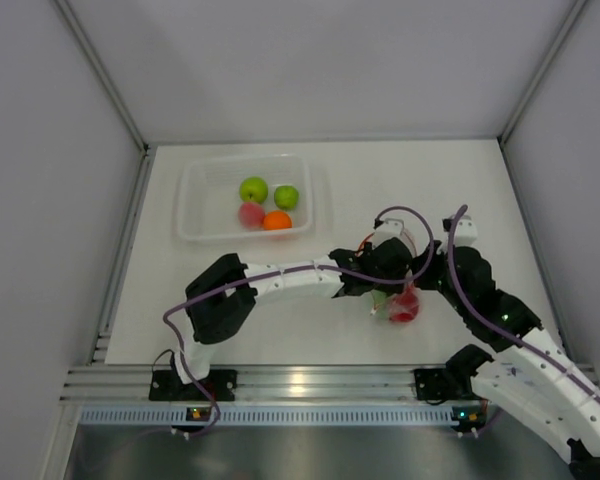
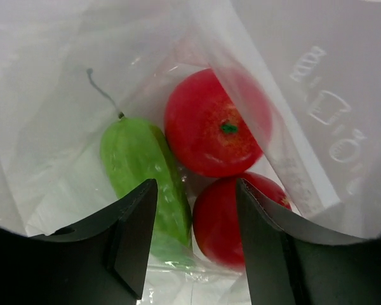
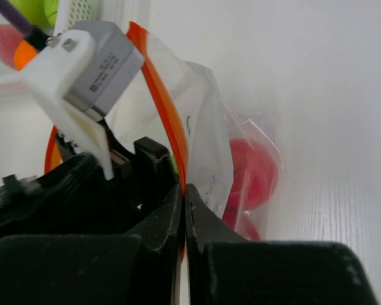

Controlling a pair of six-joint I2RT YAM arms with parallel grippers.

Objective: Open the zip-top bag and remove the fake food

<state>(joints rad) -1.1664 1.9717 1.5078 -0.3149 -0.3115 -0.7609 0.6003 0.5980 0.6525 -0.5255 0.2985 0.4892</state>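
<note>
The desk [image 1: 460, 190] carries a clear tub [image 1: 192, 200] at the far left, which holds four fruits [image 1: 265, 205]. The bag [image 3: 203, 140] lies near the middle right, where both arms meet. The left arm [image 1: 280, 280] reaches low across the desk from its base, elbow bent, with its wrist pointed into the mouth of the bag. The right arm [image 1: 500, 310] folds in from the right side. The right tool [image 3: 185, 194] is closed flat on the bag's rim at the orange zipper strip [image 3: 168, 108] and holds the mouth up. Inside the bag sit a green fruit [image 2: 136, 152], an upper red fruit [image 2: 209, 127] and a lower red fruit [image 2: 219, 222], all pressed close together. The left tool [image 2: 197, 235] is inside the bag, moderately wide and holding nothing. Its fingers straddle the seam between the green fruit and the lower red fruit. The step in hand appears to be picking the next fruit. To do it well, centre the fingers on one fruit only, advance until they pass its widest part, then close. Avoid pinching loose film between finger and fruit. The right tool needs a firm pinch so the bag does not lift with the fruit.
</note>
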